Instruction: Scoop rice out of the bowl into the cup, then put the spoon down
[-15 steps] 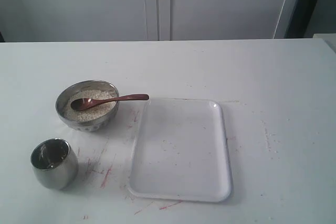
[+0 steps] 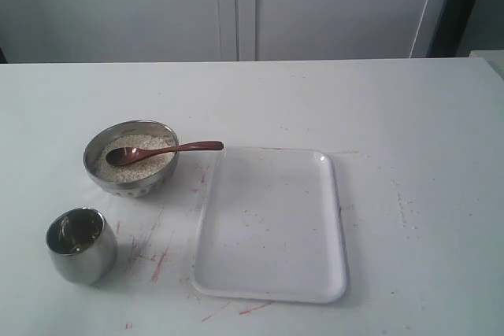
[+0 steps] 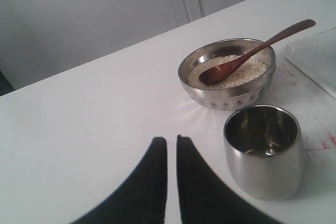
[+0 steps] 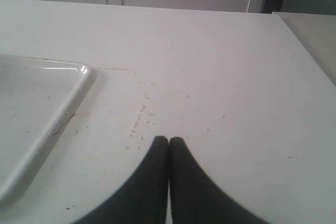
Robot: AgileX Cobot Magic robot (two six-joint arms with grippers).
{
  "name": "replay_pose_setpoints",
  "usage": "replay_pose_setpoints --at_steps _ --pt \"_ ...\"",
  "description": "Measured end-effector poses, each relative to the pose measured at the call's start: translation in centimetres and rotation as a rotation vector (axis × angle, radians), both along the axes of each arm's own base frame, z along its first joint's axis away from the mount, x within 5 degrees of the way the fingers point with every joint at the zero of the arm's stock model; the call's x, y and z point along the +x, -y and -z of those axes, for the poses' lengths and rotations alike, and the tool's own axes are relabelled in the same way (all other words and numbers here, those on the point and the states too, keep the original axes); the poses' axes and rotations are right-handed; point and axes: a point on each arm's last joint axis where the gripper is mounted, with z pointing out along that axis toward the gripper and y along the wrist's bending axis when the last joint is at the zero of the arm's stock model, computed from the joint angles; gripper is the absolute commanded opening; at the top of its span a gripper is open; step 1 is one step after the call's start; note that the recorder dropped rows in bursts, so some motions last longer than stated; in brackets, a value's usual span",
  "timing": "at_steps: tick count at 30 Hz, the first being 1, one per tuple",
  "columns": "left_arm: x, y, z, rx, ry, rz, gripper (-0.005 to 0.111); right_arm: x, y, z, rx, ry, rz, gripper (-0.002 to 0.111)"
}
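Note:
The ribbed steel bowl (image 2: 130,182) stands at the table's left, filled with rice (image 2: 150,161). The wooden spoon (image 2: 169,149) lies with its head on the rice and its handle over the rim toward the tray. The shiny cup (image 2: 79,245) sits nearer the front, left of the bowl. From the left wrist, the cup (image 3: 265,161), bowl (image 3: 231,97), rice (image 3: 247,69) and spoon (image 3: 252,53) lie ahead of my left gripper (image 3: 171,140), whose fingers stand a thin slit apart on nothing. My right gripper (image 4: 168,139) is shut and empty over bare table. Neither arm shows in the exterior view.
A white rectangular tray (image 2: 272,222) lies right of the bowl, and its corner (image 4: 37,98) shows in the right wrist view. Red scuff marks (image 2: 157,261) streak the table between cup and tray. White cabinet doors (image 2: 236,5) stand behind the table.

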Motion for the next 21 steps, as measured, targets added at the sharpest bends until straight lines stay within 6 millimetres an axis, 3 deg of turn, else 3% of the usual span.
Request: replay_pose_setpoints --at_steps 16,21 --pt "0.00 0.00 0.00 0.000 0.000 0.000 0.014 0.01 0.00 -0.02 0.000 0.002 0.000 0.000" --pt "0.00 0.00 0.00 0.000 0.000 0.000 0.014 0.17 0.04 -0.70 -0.013 0.079 0.001 0.000"
